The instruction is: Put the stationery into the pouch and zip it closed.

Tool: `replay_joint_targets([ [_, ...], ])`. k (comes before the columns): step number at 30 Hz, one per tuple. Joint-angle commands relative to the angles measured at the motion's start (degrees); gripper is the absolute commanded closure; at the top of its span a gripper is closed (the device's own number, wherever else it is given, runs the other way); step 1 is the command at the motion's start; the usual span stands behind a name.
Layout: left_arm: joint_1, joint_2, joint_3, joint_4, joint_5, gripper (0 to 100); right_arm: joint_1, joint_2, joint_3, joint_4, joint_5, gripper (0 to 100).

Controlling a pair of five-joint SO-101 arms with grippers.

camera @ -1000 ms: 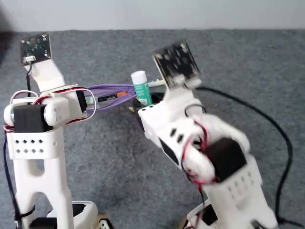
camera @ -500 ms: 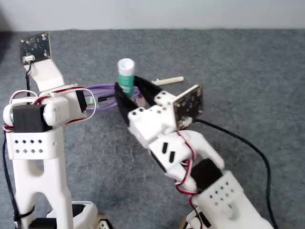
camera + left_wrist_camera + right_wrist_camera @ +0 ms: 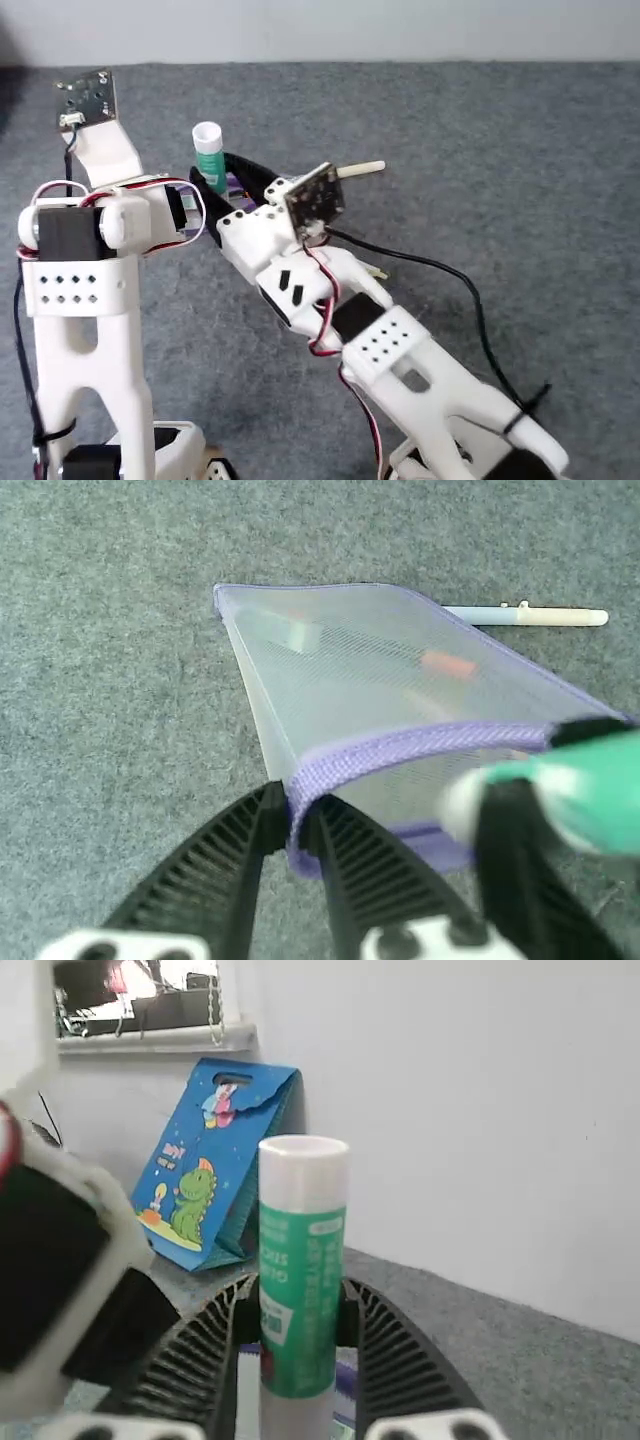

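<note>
The right tool point(image 3: 300, 1305) is clamped on the glue stick point(image 3: 302, 1250), which stands upright between its two fingers with the white cap well above them. The left tool point(image 3: 295, 808) pinches the purple rim of the clear mesh pouch point(image 3: 380, 680) at one end. The pouch stretches away from that tool over the grey tabletop point(image 3: 100, 680), with orange and white items inside. The glue stick is just beside the left tool, at the pouch's near rim. A white pen point(image 3: 525, 616) lies on the tabletop beyond the pouch.
</note>
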Motion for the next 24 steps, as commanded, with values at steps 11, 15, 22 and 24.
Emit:
replay_joint_targets([
  [11, 0.35, 0.26, -0.22, -1.14, -0.44, 99, -0.57, -3.21, -0.53, 7.08, -0.09, 78.0],
  [15, 0.35, 0.26, -0.22, -1.14, -0.35, 99, -0.57, -8.04, -0.62, 12.09, -0.09, 80.5],
  [22, 0.35, 0.26, -0.22, -1.67, -0.35, 99, -0.57, -10.24, -0.53, 15.34, -0.09, 96.9],
  [24, 0.35, 0.26, -0.31, -1.85, -0.35, 99, -0.22, -10.77, -0.79, 15.87, 0.09, 97.3],
])
